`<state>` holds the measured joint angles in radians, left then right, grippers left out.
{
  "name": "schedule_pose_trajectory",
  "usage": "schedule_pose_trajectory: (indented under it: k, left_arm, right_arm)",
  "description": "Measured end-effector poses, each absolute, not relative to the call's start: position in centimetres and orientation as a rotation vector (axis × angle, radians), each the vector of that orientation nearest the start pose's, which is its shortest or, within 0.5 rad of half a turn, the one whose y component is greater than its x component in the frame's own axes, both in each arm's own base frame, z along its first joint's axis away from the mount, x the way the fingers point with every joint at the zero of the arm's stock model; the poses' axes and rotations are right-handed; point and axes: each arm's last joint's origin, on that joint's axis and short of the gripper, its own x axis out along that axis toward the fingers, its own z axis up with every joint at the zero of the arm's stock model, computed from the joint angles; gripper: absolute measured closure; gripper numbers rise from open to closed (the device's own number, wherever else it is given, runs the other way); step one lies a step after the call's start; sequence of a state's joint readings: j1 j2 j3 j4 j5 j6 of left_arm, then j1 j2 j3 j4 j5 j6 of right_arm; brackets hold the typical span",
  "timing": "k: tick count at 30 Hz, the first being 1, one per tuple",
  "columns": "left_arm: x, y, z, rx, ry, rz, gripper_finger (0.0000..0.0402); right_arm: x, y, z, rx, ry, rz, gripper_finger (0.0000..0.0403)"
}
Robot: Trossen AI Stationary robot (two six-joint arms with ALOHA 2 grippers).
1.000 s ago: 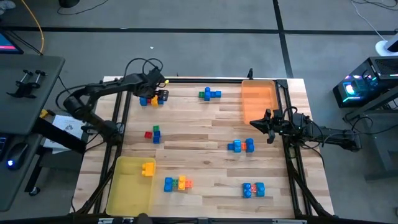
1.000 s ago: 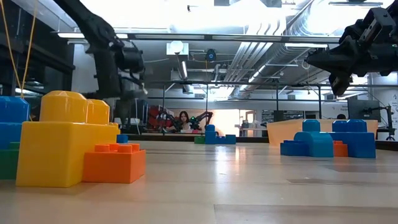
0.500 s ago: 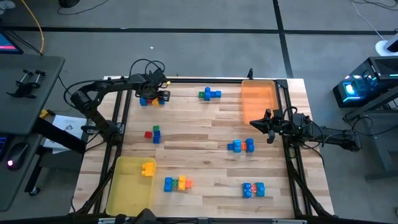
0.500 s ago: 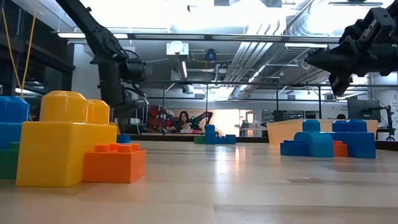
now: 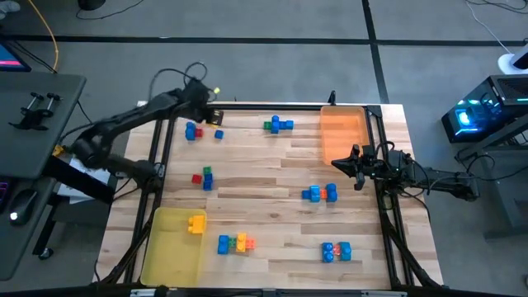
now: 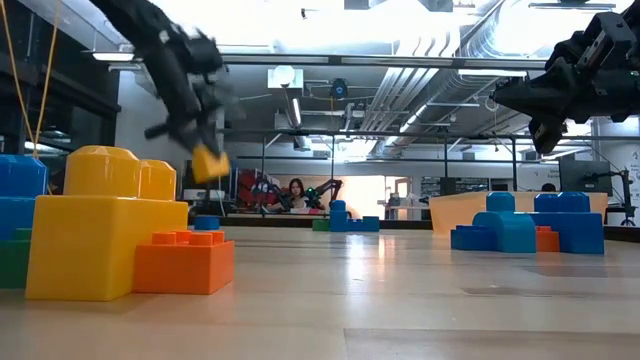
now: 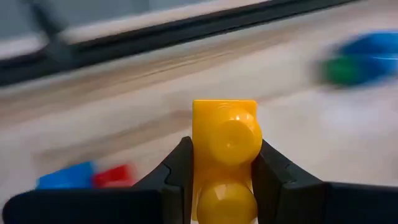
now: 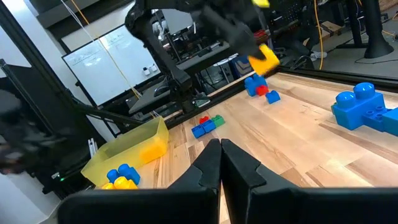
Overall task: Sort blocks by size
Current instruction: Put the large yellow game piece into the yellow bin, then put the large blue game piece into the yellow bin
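Counter: yellow tray at 7 o'clock contains one yellow block; orange tray at 1 o'clock. Left pincer clamps a yellow brick, lifted at 11 o'clock. Right pincer closed, at 3 o'clock.

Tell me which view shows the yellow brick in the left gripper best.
The left wrist view: the yellow brick is large in the frame, clamped between the left gripper's fingers. The low view and right wrist view show it small, lifted off the table; the high view hides it.
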<state>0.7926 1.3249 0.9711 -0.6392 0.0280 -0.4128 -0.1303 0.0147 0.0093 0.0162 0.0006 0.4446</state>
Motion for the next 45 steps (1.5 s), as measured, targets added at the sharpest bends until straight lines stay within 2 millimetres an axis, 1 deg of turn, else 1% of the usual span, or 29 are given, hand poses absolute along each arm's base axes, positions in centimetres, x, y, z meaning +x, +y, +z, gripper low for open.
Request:
schedule_pose_trajectory:
  k: [2,4,8,10,12,15,18,20,24,26,27,30,34,38,40,42,43,45]
  left_arm:
    - [17.9,15.9,26.8,-0.784,0.789,0.747,0.0322]
    - [17.1,12.7,27.9,-0.812,0.859,0.627,0.0322]
    - [14.8,5.8,29.1,-0.875,1.080,0.506,0.0322]
    - [13.6,2.7,29.5,-0.927,1.174,0.441,0.0322]
    - [12.5,0.2,29.9,-0.983,1.249,0.365,0.0322]
    - [11.6,-2.6,30.3,-1.037,1.338,0.300,0.0322]
    - [11.4,-4.7,30.1,-1.025,1.420,0.270,0.0322]
    - [11.8,-6.0,29.9,-1.000,1.457,0.240,0.0322]
    - [13.3,-8.4,29.2,-0.939,1.498,0.151,0.0322]
    - [14.0,-9.2,28.5,-0.892,1.530,0.141,0.0318]
    - [14.3,-9.4,28.2,-0.869,1.550,0.149,0.0307]
    - [15.0,-9.8,27.5,-0.818,1.586,0.145,0.0255]
    - [15.4,-9.9,27.2,-0.816,1.639,0.075,0.0185]
    - [15.4,-9.5,27.6,-0.818,1.642,-0.027,0.0142]
    - [15.4,-8.9,27.8,-0.809,1.618,-0.057,0.0132]
    - [15.6,-7.7,28.0,-0.789,1.552,-0.017,0.0129]
    - [15.7,-6.8,28.0,-0.770,1.508,0.044,0.0129]
    - [15.8,-4.5,28.0,-0.740,1.415,0.240,0.0130]
  right_arm:
    - [9.7,-1.3,16.7,0.443,-0.039,-0.126,0.0402]
    - [9.7,-1.3,16.7,0.443,-0.039,-0.126,0.0402]
    - [9.7,-1.3,16.7,0.443,-0.040,-0.126,0.0402]
    - [9.7,-1.3,16.7,0.443,-0.039,-0.126,0.0402]
    - [9.7,-1.3,16.7,0.443,-0.040,-0.126,0.0402]
    - [9.7,-1.3,16.7,0.443,-0.040,-0.126,0.0402]
    - [9.7,-1.3,16.7,0.443,-0.040,-0.126,0.0402]
    - [9.7,-1.3,16.7,0.443,-0.040,-0.126,0.0402]
    - [9.7,-1.3,16.7,0.443,-0.039,-0.126,0.0402]
    - [9.7,-1.3,16.7,0.443,-0.040,-0.126,0.0402]
    - [9.7,-1.3,16.7,0.443,-0.039,-0.126,0.0402]
    - [9.7,-1.3,16.7,0.443,-0.039,-0.126,0.0402]
    - [9.7,-1.3,16.7,0.443,-0.040,-0.126,0.0402]
    - [9.7,-1.3,16.7,0.443,-0.040,-0.126,0.0402]
    - [9.7,-1.3,16.7,0.443,-0.040,-0.126,0.0402]
    - [9.7,-1.3,16.7,0.443,-0.039,-0.126,0.0402]
    - [9.7,-1.3,16.7,0.443,-0.040,-0.126,0.0402]
    - [9.7,-1.3,16.7,0.443,-0.039,-0.126,0.0402]
